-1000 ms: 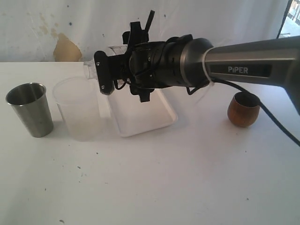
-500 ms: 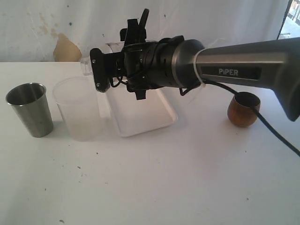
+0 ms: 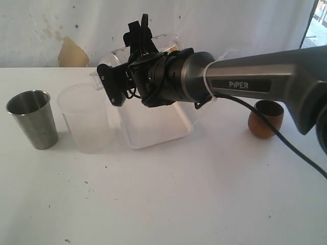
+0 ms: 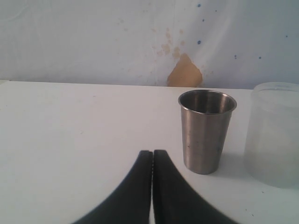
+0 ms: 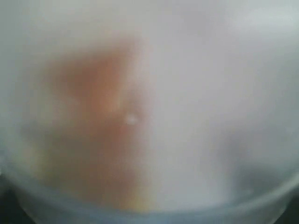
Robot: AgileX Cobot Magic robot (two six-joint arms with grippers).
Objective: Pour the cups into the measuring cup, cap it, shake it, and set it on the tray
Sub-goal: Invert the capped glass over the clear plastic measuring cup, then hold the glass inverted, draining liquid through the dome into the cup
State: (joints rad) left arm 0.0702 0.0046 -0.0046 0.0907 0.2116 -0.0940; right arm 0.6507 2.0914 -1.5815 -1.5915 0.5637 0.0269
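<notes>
Right arm has risen and rolled since a second ago. Right end effector [image 3: 113, 80] is clamped on a clear container [image 3: 162, 43], held tipped and aloft at the tray's [image 3: 153, 139] 12 o'clock, probably to pour into the frosted cup. Left end effector [image 4: 153, 186] has its fingers together, idle, facing the steel tumbler [image 4: 207, 130].

The setting reads as a robotics lab test bench. A grey arm [image 3: 276, 84] marked PIPER, trailing a black cable [image 3: 306, 160], reaches over a plain white table [image 3: 179, 204] flecked with dark specks. Behind stands a white backdrop [image 3: 230, 20], stained, with a brown patch [image 3: 71, 53]. A steel tumbler [image 3: 31, 120], frosted cup [image 3: 84, 120], wooden cup [image 3: 264, 120] and white tray [image 3: 153, 127] sit spaced out like test props.
</notes>
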